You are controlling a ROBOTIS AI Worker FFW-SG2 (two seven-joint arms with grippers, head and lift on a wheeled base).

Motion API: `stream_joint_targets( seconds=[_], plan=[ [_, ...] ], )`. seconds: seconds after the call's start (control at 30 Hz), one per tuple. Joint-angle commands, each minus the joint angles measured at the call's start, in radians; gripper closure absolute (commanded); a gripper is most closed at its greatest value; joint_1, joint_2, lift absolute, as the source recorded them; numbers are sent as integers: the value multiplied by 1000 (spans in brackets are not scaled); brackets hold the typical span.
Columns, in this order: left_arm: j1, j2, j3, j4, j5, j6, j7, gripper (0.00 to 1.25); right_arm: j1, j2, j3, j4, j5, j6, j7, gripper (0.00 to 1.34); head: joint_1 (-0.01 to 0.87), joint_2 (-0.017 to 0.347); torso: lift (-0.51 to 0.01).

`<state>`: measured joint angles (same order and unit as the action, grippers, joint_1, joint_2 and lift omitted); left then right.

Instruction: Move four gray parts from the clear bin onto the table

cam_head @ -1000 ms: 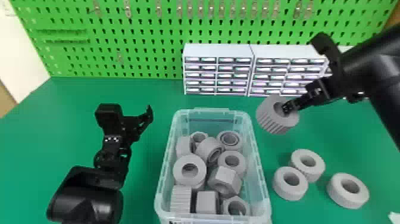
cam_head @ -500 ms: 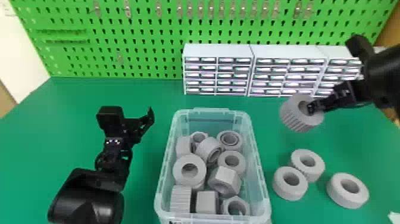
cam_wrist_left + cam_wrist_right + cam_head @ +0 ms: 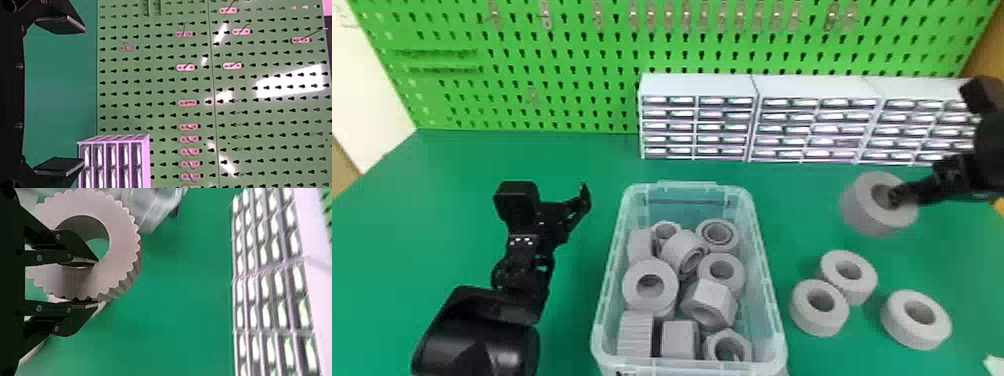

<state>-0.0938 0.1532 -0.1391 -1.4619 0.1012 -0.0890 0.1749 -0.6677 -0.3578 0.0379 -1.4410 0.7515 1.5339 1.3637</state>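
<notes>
On the right in the head view, my right gripper (image 3: 907,196) is shut on a ridged gray ring (image 3: 857,210), held above the green table. The right wrist view shows the gripper (image 3: 96,284) with one finger inside the hole of the ridged ring (image 3: 121,235) and the other against its outer edge. Several gray parts (image 3: 650,285) lie in the clear bin (image 3: 769,295). On the table right of it rest three gray rings (image 3: 819,320). My left gripper (image 3: 559,210) is parked left of the bin; in its wrist view the gripper (image 3: 84,98) stands open and holds nothing.
White drawer cabinets (image 3: 699,122) line the back of the green table (image 3: 432,200), in front of a green pegboard (image 3: 572,60). A small white object (image 3: 994,367) lies at the lower right corner.
My right gripper has carried the ridged ring to the right, away from the bin, until it hangs behind the rings on the table. The left arm has barely shifted.
</notes>
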Motion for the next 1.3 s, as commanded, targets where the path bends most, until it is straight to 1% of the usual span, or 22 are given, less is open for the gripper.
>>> stream_joint_targets(
  seconds=[0.0,0.03,0.13,0.27,0.43,0.87,0.93,1.1,1.27],
  plan=[
    [3,-1,1,0,0,0,2,101,46,-17,19,-16,177,2,3,1032,693,72,-52],
    [5,0,3,0,2,0,2,101,56,-20,28,-19,223,2,3,1032,693,72,-52],
    [6,-1,3,0,2,0,3,101,80,-23,36,-33,293,2,3,1032,693,72,-52],
    [5,-1,1,0,2,0,5,101,99,-18,60,-38,327,2,3,1032,693,72,-52],
    [5,-1,1,0,2,0,5,101,112,-1,91,-49,313,2,3,1032,693,72,-52],
    [8,0,6,2,3,0,5,101,148,-3,175,-76,247,2,3,1032,693,72,-52],
    [8,0,7,2,3,0,6,101,155,-6,197,-78,232,5,3,1032,693,72,-52],
    [8,-1,6,2,3,0,6,101,180,-17,214,-104,192,14,3,1032,693,72,-52],
    [12,-1,6,2,2,0,6,101,206,-43,232,-139,146,31,3,1032,693,72,-52]
  ],
)
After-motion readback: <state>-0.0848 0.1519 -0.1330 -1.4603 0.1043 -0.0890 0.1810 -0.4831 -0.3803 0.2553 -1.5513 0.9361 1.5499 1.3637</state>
